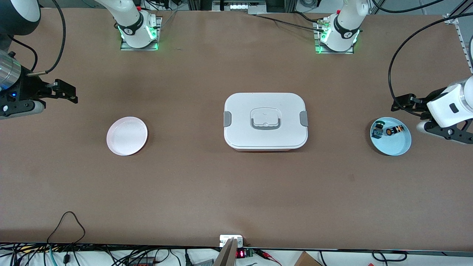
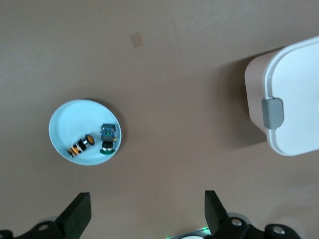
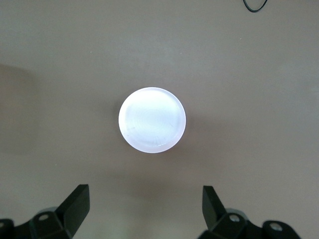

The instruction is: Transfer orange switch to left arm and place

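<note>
Orange switch [image 1: 394, 131]: lies on its side in the light-blue plate [image 1: 395, 147] at the left arm's end of the table [image 1: 236, 192]. Long axis runs roughly along the table's length, tilted slightly; orange cap end turned toward the box, striped end toward the table's end. In the left wrist view the switch [image 2: 82, 145] rests near the plate's middle.

Green-capped part [image 1: 377, 129]: same plate, just beside the switch on the box side, slightly apart from it; seen also in the left wrist view [image 2: 108, 139].

Box [image 1: 265, 121]: white, lid on, grey clips at both short ends, at mid-table between the two plates. Well apart from either plate; bare table lies all round it.

Pink plate [image 1: 127, 136]: toward the right arm's end, nothing in it.

Left tool [image 1: 401, 103]: in the air over bare table just beside the blue plate; fingers [image 2: 79, 214] spread wide, holding nothing.

Right tool [image 1: 70, 93]: in the air over bare table near the right arm's end, close to the pink plate [image 3: 152, 120]; fingers [image 3: 77, 204] spread wide, holding nothing.
</note>
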### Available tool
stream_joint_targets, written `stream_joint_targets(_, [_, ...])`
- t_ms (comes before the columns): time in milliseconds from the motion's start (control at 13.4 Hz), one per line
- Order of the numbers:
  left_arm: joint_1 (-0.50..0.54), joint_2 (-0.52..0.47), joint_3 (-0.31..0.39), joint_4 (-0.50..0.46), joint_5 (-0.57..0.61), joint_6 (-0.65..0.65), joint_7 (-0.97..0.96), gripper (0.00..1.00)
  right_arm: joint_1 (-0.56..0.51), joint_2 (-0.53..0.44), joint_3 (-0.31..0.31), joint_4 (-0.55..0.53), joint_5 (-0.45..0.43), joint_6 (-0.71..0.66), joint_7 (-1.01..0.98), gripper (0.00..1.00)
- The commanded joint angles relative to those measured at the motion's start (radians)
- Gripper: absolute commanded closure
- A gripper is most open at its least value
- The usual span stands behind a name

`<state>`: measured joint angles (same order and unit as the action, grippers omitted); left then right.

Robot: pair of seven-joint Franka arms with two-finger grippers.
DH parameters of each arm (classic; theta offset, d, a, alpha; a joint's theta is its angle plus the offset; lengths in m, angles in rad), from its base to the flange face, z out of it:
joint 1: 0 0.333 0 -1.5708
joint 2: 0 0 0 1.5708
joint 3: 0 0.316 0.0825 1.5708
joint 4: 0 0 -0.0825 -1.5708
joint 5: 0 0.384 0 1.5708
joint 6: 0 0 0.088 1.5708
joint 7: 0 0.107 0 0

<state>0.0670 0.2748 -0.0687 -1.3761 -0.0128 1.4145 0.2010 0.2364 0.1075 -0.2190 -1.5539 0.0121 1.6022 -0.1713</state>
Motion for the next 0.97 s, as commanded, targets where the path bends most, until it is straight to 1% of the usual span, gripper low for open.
stream_joint_targets(0, [0.005, -0.019, -0.006, -0.011, -0.005, -0.022, -0.087, 0.0, -0.006, 0.004, 0.003, 0.018, 0.0, -0.015, -0.001, 0.0])
stream_joint_targets(149, [0.004, -0.039, -0.009, -0.032, -0.01, -0.022, -0.139, 0.0, -0.006, 0.004, 0.003, 0.018, 0.0, -0.015, -0.001, 0.0])
stream_joint_targets(224, [0.004, -0.051, -0.01, -0.058, -0.013, -0.01, -0.143, 0.0, -0.006, 0.004, 0.003, 0.018, 0.0, -0.015, -0.001, 0.0])
stream_joint_targets(448, [0.001, -0.06, -0.014, -0.057, -0.019, 0.003, -0.155, 0.0, -0.006, 0.004, 0.003, 0.018, 0.0, -0.015, -0.001, 0.0])
stream_joint_targets(598, [0.001, -0.06, -0.02, -0.052, -0.018, 0.021, -0.218, 0.0, -0.006, 0.004, 0.003, 0.018, 0.0, -0.015, -0.001, 0.0])
stream_joint_targets(673, [0.002, -0.062, -0.034, -0.049, -0.007, 0.027, -0.238, 0.0, -0.006, 0.004, 0.003, 0.018, 0.0, -0.015, -0.001, 0.0])
stream_joint_targets(897, [0.016, -0.092, -0.029, -0.047, -0.006, 0.034, -0.224, 0.0, -0.006, 0.004, 0.003, 0.018, 0.0, -0.015, -0.001, 0.0])
